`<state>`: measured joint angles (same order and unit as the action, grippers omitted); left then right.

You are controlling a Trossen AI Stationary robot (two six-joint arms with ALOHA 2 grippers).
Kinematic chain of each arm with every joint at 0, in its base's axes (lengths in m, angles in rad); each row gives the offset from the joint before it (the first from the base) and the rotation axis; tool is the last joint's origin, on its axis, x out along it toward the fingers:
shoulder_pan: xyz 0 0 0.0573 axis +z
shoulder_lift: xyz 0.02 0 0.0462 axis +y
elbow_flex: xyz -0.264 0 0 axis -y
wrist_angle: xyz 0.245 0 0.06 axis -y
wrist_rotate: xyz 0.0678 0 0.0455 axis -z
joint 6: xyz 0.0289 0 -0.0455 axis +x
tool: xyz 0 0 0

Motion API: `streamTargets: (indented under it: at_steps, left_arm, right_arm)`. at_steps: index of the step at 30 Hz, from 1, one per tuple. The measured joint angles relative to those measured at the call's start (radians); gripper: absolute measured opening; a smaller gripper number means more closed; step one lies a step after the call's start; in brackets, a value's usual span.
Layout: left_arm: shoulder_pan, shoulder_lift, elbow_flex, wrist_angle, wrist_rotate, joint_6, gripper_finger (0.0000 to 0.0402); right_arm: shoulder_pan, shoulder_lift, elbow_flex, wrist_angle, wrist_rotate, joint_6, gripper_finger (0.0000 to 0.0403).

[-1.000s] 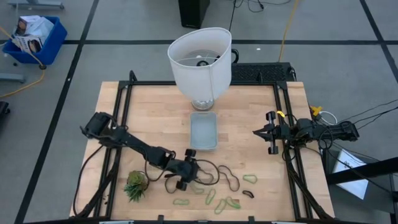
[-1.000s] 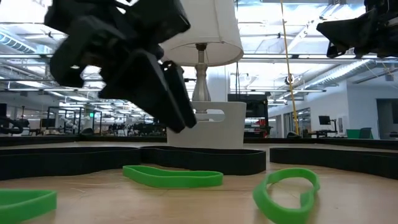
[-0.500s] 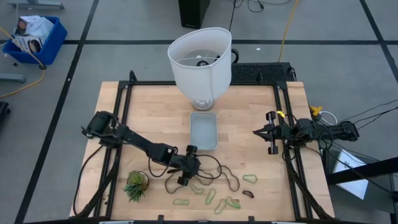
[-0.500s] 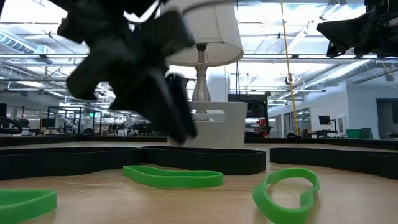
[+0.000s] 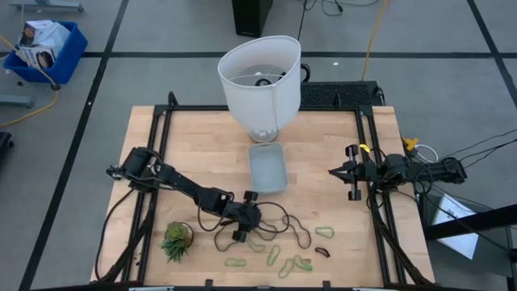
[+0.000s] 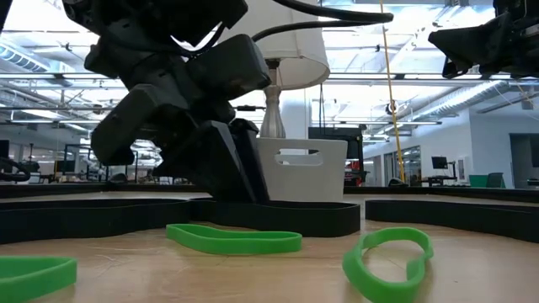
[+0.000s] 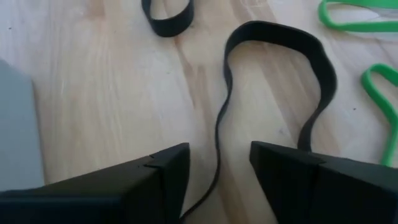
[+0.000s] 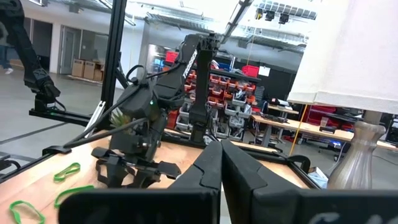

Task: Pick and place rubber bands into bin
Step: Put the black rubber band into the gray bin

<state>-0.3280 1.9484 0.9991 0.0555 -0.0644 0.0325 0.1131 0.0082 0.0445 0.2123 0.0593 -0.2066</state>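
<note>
My low view partly blocked by left gripper point(image 5: 240, 215). Its fingers point(image 7: 155, 180) spread apart, straddling large dark rubber band point(image 7: 273, 68) on counter point(image 5: 323, 153), nothing clamped. Bin point(image 5: 267, 168) just beyond, skewed. Right gripper point(image 5: 349, 172) idle at right edge, fingers point(image 8: 208, 168) pressed together.

Grey floor point(image 5: 161, 32) with dark tape lines is showing all around the wooden worktop point(image 5: 323, 153). Ceiling strip lights point(image 6: 370, 17) are glowing over shelving point(image 8: 211, 84) way back.

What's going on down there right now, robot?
Left gripper open, low over a large dark rubber band. Right gripper shut, parked at table's right edge. Bin holds no bands. Nothing blocking.
</note>
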Motion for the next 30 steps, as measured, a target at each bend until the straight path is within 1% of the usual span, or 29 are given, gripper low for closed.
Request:
streamTargets:
  at_steps: [2,5,6,8,14,18,20,23,30]
  left_arm:
    - [-0.004,0.0,0.0,0.001,0.023,0.013,0.0115]
    - [-0.02,0.0,-0.001,0.0,0.03,0.042,0.0033]
    - [-0.024,0.001,-0.001,0.0,0.029,0.052,0.0017]
    - [-0.033,0.001,0.001,-0.001,0.016,0.064,0.0013]
    - [-0.066,-0.036,0.036,-0.055,-0.1,0.14,0.0006]
    - [-0.081,-0.114,0.076,-0.091,-0.199,0.178,0.0004]
    - [-0.09,-0.16,0.077,-0.118,-0.25,0.192,0.0004]
    - [-0.101,-0.235,0.074,-0.114,-0.307,0.214,0.0003]
    - [-0.123,-0.372,0.07,-0.139,-0.364,0.258,0.0002]
  right_arm:
    - [0.0,0.0,0.0,0.0,0.0,0.0,0.0]
    - [0.0,0.0,0.0,0.0,0.0,0.0,0.0]
    - [0.0,0.0,0.0,0.0,0.0,0.0,0.0]
    - [0.0,0.0,0.0,0.0,0.0,0.0,0.0]
    - [0.0,0.0,0.0,0.0,0.0,0.0,0.0]
    - [0.0,0.0,0.0,0.0,-0.001,0.0,0.0]
    - [0.0,0.001,0.0,0.0,0.0,0.0,0.0]
    - [0.0,0.003,0.0,0.0,-0.001,0.0,0.0]
    - [0.0,0.003,0.0,0.0,-0.002,0.0,0.0]
